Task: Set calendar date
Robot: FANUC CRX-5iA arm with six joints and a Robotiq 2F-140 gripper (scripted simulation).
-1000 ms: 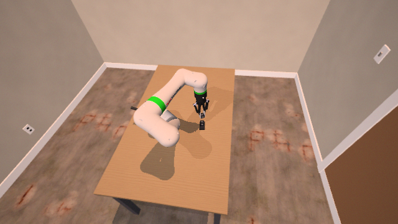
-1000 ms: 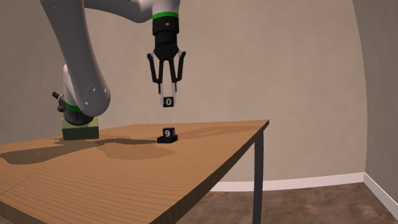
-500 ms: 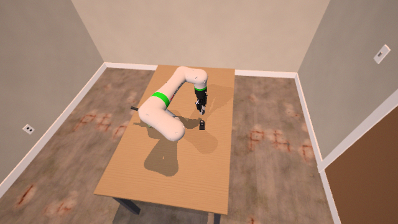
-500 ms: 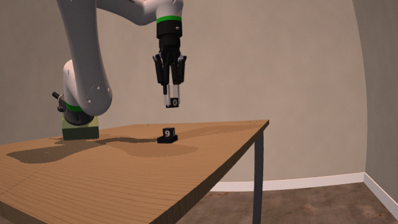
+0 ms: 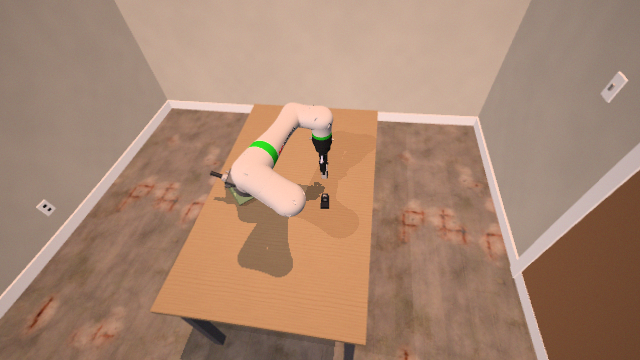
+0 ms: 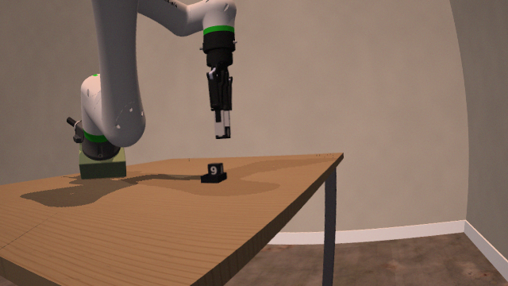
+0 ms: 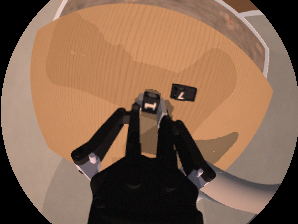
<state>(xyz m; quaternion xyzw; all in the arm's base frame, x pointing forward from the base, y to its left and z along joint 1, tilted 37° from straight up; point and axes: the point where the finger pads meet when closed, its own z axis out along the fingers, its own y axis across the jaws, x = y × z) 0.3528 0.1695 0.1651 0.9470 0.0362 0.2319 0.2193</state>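
Hanging high above the table (image 6: 167, 222), the gripper (image 6: 222, 134) pinches one cube (image 7: 149, 106), while the tray (image 6: 213, 179) with the 9 cube (image 6: 214, 170) sits below, well apart.

A wooden table (image 6: 167, 222) carries the black tray (image 6: 213, 179) and the arm's green base (image 6: 102, 170).

Table (image 6: 119, 238) top looks like wood, light, fine straight grain lines, matt; its leg (image 6: 329, 222) is dark, smooth, metal-like. On the table, the tray (image 6: 216, 179) and the cube (image 6: 214, 170) in it are matt black, plastic-looking, with a white printed digit. Above the table, the arm (image 6: 119, 79) has a smooth white shell, slightly glossy, with green bands; the gripper (image 6: 222, 135) is black, matt plastic or metal, with pale pads, clamped on a second black cube (image 7: 150, 106). Beside the table, the floor (image 5: 440, 200) is worn, blotchy, matt.
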